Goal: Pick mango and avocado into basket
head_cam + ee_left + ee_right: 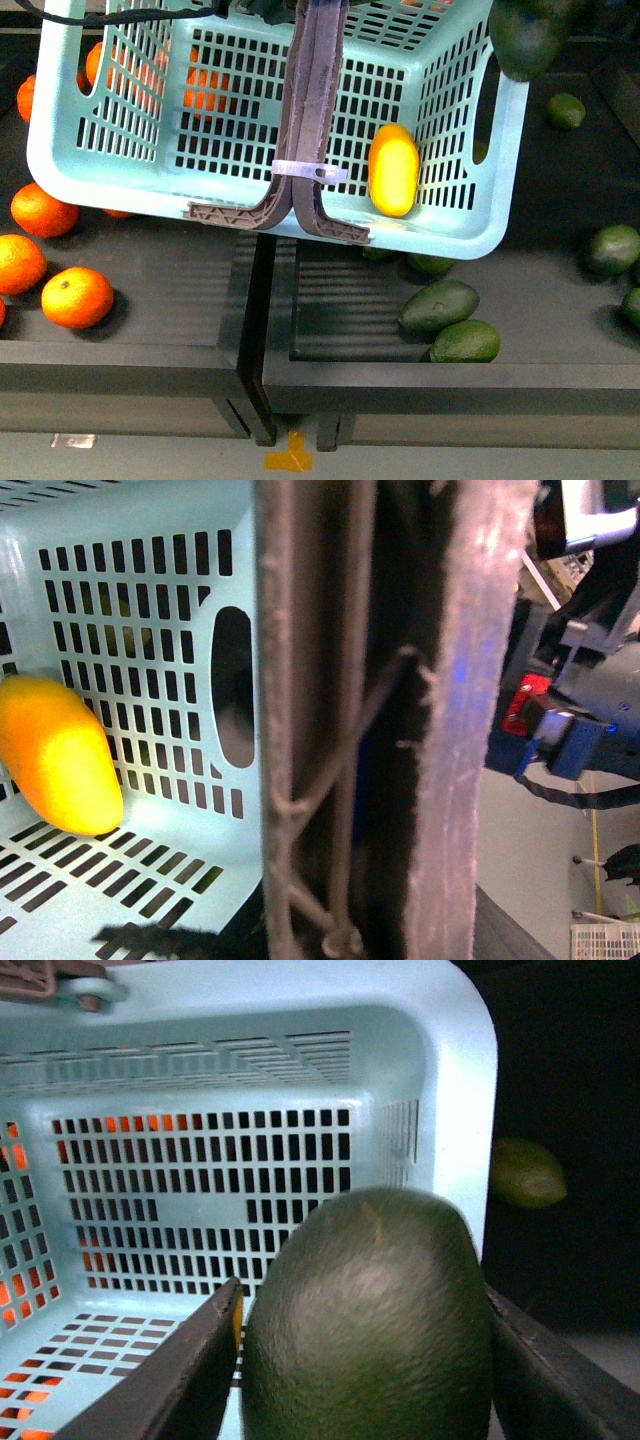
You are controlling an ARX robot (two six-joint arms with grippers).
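Custody of the dark green, dull-skinned oval avocado point(368, 1290) lies with the right pincer point(365, 1365), whose dark fingers point(190, 1370) press against the fruit's two flanks. In the front view the fruit hangs at the far right corner of the light teal slotted plastic basket point(440, 240), over the rim and not clearly inside it. The smooth, oblong yellow-orange mango point(393, 170) already lies on the basket floor against the right-hand wall. The brown hinged handles point(315, 90) stand upright together, bound by a white zip tie point(310, 172). They fill the left wrist view, and no view shows whether the left pincer is wide or closed.

Assessment: mango placed, avocado awaiting release.

Hazards noted:
- Release from the present position may strike the rim, sending the fruit down to the dark table point(170, 270) among the loose green avocados point(440, 305) there.
- The basket appears to hang from its handles, so a knock from the pincer on the wall could set it swinging.
- A high drop may land on the mango and bruise both fruits.
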